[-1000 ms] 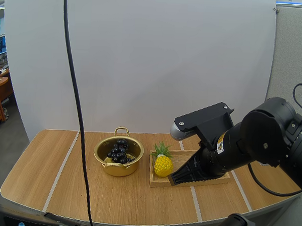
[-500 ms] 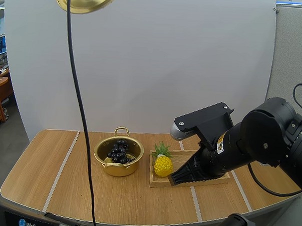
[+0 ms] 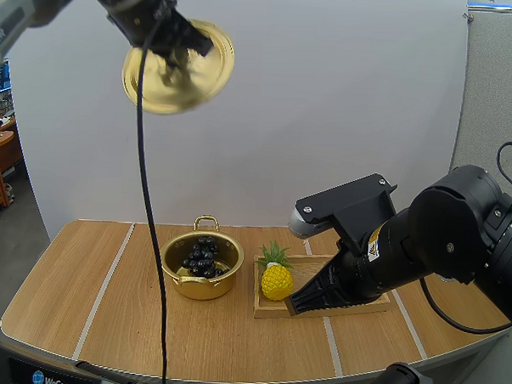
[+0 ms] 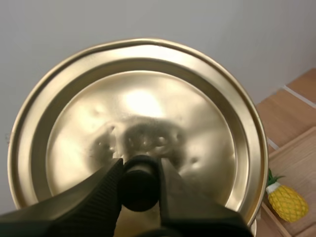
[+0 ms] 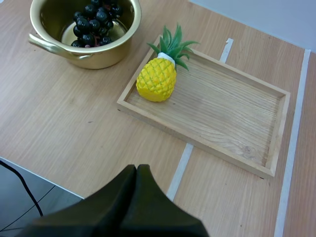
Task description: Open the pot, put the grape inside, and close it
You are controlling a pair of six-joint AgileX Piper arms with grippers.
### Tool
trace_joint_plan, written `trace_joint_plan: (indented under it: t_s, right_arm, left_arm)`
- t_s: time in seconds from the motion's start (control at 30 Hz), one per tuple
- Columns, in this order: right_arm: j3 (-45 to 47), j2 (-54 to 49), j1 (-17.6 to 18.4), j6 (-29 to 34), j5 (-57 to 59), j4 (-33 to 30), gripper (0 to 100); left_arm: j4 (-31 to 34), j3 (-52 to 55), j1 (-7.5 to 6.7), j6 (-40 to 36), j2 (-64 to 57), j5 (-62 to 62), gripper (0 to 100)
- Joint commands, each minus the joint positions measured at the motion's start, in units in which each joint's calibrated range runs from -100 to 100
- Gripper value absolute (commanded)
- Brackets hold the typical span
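Left pincer (image 4: 139, 170) clamps lid (image 4: 148, 98) knob (image 4: 139, 186), hiding near rim.

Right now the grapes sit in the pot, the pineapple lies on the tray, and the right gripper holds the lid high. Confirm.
Wrong arm: the left gripper, not the right gripper, holds the lid high, as the left wrist view shows. The grapes sit in the pot and the pineapple lies on the tray.

We see our wooden table (image 5: 74, 123) carrying two things: the uncovered gold pot (image 5: 98, 55) and, just beside it, a wooden tray (image 5: 222, 118).
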Motion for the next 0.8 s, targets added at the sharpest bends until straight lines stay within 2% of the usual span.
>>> trace_joint_plan:
  t_s: [0.0, 0.23, 0.57, 0.77]
  right_arm:
    - [0.33, -0.58, 0.0, 0.52, -5.11, -0.24, 0]
    - [0.33, -0.58, -0.99, 4.03, -9.62, -1.69, 0]
    - [0.33, -2.36, -2.06, 4.49, -10.22, -1.69, 0]
    - [0.33, -3.23, -2.52, 4.49, -9.69, -1.69, 0]
  left_arm:
    - [-2.91, 13.03, -0.18, 0.95, -0.02, -6.42, 0]
    - [-2.91, 20.92, -0.18, 3.06, -0.02, -13.56, 0]
    - [-3.05, 28.78, -0.18, 6.95, 0.25, -21.41, 0]
    - [-7.09, 28.79, -0.18, 11.82, 5.13, -16.47, 0]
